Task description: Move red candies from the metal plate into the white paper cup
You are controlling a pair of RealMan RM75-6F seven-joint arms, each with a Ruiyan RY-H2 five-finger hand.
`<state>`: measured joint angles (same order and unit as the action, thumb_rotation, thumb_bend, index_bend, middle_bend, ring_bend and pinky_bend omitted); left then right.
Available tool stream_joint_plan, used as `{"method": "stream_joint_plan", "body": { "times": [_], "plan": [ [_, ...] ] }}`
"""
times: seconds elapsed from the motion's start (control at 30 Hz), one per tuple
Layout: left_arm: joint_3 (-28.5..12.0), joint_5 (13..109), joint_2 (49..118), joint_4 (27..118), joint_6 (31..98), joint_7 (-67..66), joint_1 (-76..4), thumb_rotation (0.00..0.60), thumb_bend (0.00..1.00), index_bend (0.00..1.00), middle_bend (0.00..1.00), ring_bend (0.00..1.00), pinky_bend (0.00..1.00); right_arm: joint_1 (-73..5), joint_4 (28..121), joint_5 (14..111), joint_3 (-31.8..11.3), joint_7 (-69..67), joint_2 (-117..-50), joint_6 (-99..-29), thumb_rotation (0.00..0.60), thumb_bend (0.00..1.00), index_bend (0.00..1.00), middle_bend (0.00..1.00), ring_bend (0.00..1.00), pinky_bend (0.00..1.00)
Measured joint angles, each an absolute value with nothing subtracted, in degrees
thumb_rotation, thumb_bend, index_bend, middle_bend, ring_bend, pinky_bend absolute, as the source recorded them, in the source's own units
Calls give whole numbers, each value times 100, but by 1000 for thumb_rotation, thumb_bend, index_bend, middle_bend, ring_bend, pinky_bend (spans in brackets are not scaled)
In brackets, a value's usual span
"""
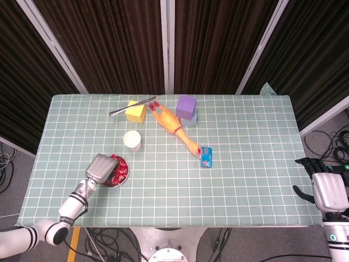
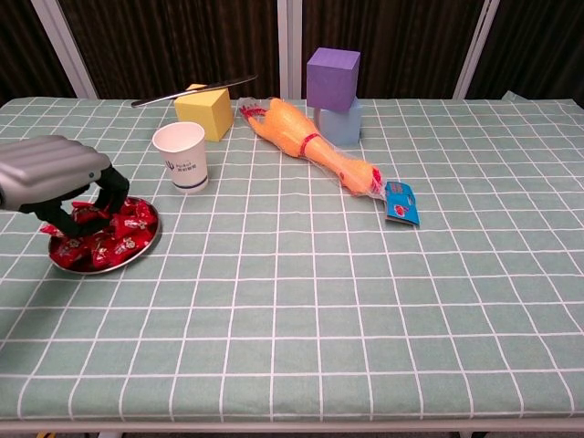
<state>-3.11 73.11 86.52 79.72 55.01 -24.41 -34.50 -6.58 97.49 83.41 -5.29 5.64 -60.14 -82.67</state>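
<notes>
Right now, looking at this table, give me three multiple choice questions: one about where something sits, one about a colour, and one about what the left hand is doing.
1. Where does the knife rest?
A. Across the top of the yellow block
B. Inside the paper cup
C. On the plate

2. What colour is the block stacked on the light blue block?
A. Green
B. Purple
C. Orange

3. What is the left hand doing?
A. Resting off the table edge
B. Holding the cup
C. Reaching its fingers down into the candies on the plate

Answers:
1. A, the blade lies over the yellow block's top with its ends sticking out.
2. B, the purple block sits on the blue one.
3. C, the chest view shows the dark fingers among the red wrappers; whether one is gripped cannot be told.
</notes>
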Motion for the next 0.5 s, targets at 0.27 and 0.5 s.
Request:
{"method": "stream_joint_plan", "body": {
  "times": [0.27, 0.5],
  "plan": [
    [-705, 7308, 8319, 8406, 5519, -2455, -3752, 600, 531, 725, 714, 921, 1000, -634, 9717, 8347, -523, 517, -6000, -8304, 600, 102, 261, 250, 197, 413],
    [-1179, 7009, 8367, 8244, 5167, -2577, -4348, 600, 530, 718, 710, 922, 1000, -591, 9712, 8315, -518, 496, -5977, -8341, 600, 102, 261, 250, 197, 418]
  ]
}}
